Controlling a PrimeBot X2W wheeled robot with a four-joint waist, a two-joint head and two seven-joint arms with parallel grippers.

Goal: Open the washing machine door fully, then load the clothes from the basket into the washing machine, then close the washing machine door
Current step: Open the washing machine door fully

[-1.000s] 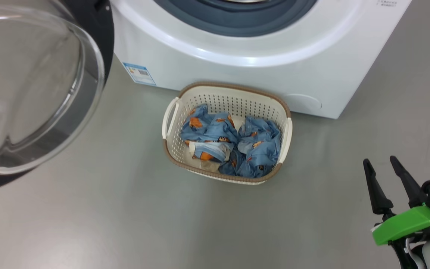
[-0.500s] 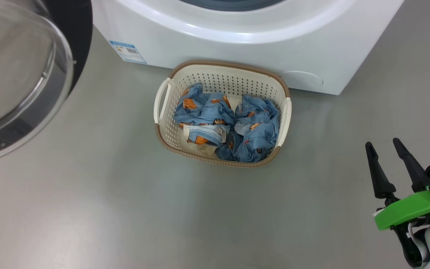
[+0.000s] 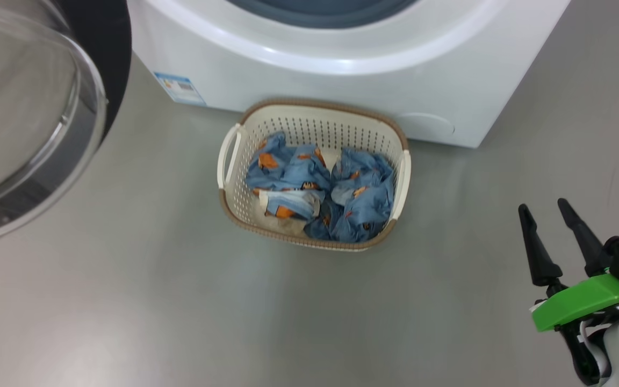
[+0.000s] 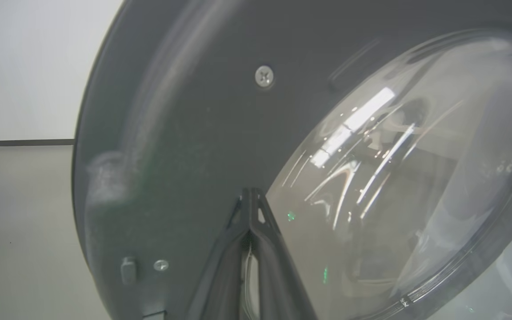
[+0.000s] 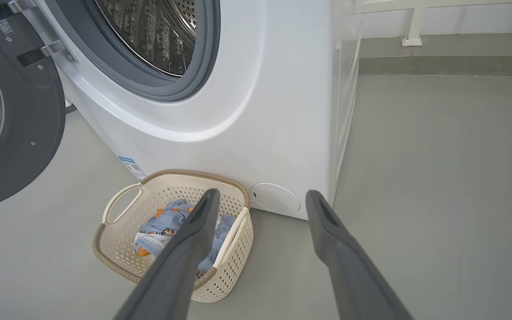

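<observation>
- Head view: one washing machine door stands swung out at the left. It looks rigid and heavy. Its glass is slick and rounded, so the black rim is the better place to push or pull.
- Head view: one basket sits on the floor, just in front of the one washing machine. The clothes lie crumpled inside it. I count two bundles, perhaps a third beneath (the folds hide where one ends).
- Head view: the clothes look light, soft and floppy. A pinch from above into the crown of a bundle should gather enough cloth, though loose ends may trail over the basket wall.
- Head view: the right gripper hovers at the lower right, well apart from the basket. Its fingers are spread and hold nothing.
- Left wrist view: the left gripper has its fingers pressed together and empty. The tips are close against the door's dark inner face, beside the glass. I cannot tell whether they touch it.
- Right wrist view: the spread fingers frame the basket below, which has two handles. It is probably stiff, light plastic that would slide if nudged.
- Right wrist view: one steel drum gapes inside one grey gasket, higher than the basket, so each bundle needs lifting.
</observation>
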